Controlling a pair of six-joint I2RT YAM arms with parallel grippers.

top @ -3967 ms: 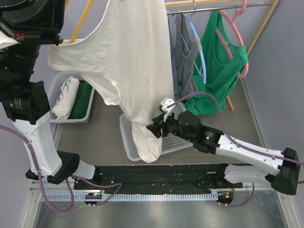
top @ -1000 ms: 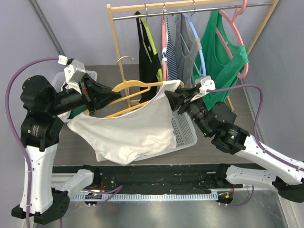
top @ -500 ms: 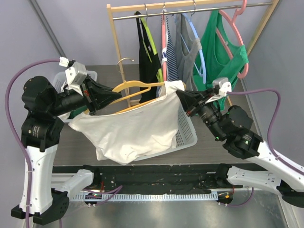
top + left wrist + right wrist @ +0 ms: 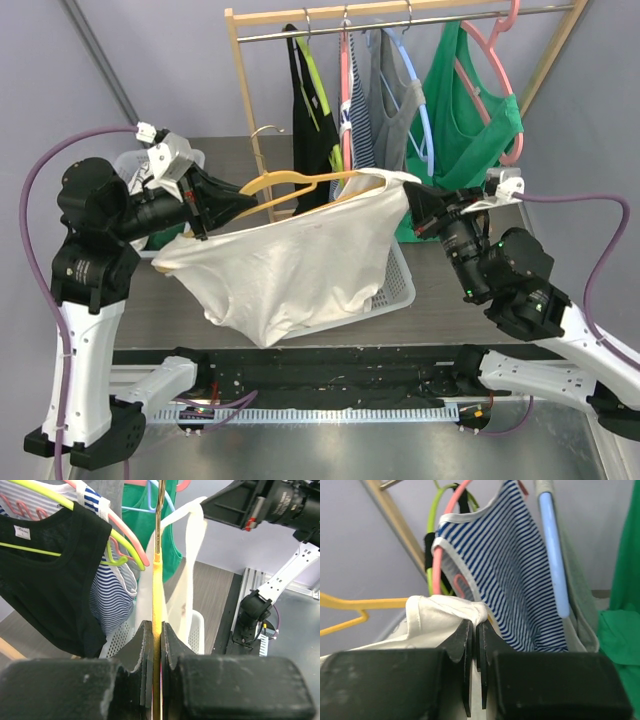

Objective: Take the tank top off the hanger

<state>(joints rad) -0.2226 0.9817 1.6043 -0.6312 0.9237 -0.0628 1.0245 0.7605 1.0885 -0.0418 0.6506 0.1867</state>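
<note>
The white tank top (image 4: 290, 270) hangs stretched between my two grippers, still draped over the yellow hanger (image 4: 300, 180). Near that hanger's middle, my left gripper (image 4: 248, 205) is shut on it. The left wrist view shows the yellow bar (image 4: 157, 585) pinched between the jaws of the left gripper (image 4: 157, 630), with a white strap (image 4: 192, 555) beyond. My right gripper (image 4: 408, 196) is shut on the top's bunched strap at the hanger's right end. In the right wrist view white cloth (image 4: 442, 612) is clamped at the tips of the right gripper (image 4: 474, 627), beside the yellow hanger (image 4: 350, 605).
A wooden rack (image 4: 240, 90) behind carries a black top (image 4: 310, 110), a striped top (image 4: 358, 130), a grey top (image 4: 392, 110) and a green top (image 4: 470, 130) on coloured hangers. A white perforated basket (image 4: 398, 285) sits under the tank top. Another basket (image 4: 128, 165) lies at the far left.
My right gripper has closed on the strap and drawn it to the right, so the tank top is pulled tauter along the hanger. The left gripper has kept its hold.
</note>
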